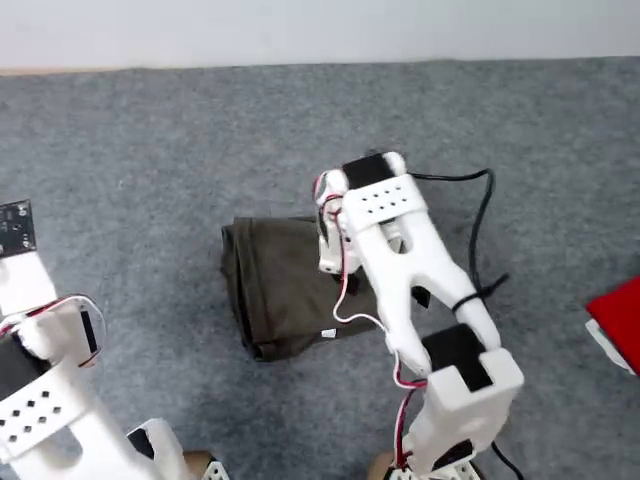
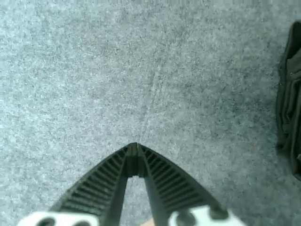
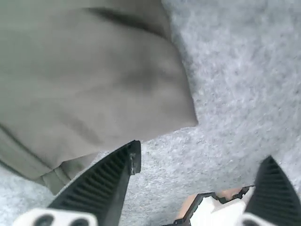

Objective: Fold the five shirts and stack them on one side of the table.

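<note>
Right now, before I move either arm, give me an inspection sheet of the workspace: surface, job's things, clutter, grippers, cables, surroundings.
Surface: grey felt-like table cover.
Job's things: one olive shirt, folded, lying mid-table.
Clutter: red item at the table's right edge, cut off by the frame; possibly another shirt.
Grippers: left gripper, jaws shut, over bare cover to one side of the shirt; right gripper, jaws open, at the shirt's edge.
Cables: black cable loops across the cover beside the right arm; red and white wires run along that arm.
Surroundings: pale wall behind the table.
</note>
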### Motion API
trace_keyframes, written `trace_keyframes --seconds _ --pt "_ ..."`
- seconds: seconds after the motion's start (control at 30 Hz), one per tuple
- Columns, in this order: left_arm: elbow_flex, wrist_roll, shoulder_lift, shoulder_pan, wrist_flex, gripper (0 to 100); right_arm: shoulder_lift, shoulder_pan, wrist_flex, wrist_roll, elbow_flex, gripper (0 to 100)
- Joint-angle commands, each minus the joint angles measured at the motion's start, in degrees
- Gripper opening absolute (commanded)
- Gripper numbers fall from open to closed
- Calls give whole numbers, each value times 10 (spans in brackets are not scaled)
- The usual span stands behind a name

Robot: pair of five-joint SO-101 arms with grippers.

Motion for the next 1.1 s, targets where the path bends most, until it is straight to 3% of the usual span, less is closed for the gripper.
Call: trace_keyframes --seconds 0.0,0.37,0.57,0.77,0.93,1.07 --pt "7 -4 -10 1 9 3 15 -4 -28 -11 -11 403" --pt "29 -1 -13 1 6 3 121 -10 -109 -8 -11 401" --pt "29 -1 -13 1 6 3 204 -48 -107 -7 -39 398" --pt "29 -1 -13 1 6 3 264 -70 -102 -6 -84 211" --pt "29 -1 -13 1 6 3 294 -65 -65 64 -138 17" --pt "29 -1 -13 1 6 3 298 -50 -20 75 -164 6"
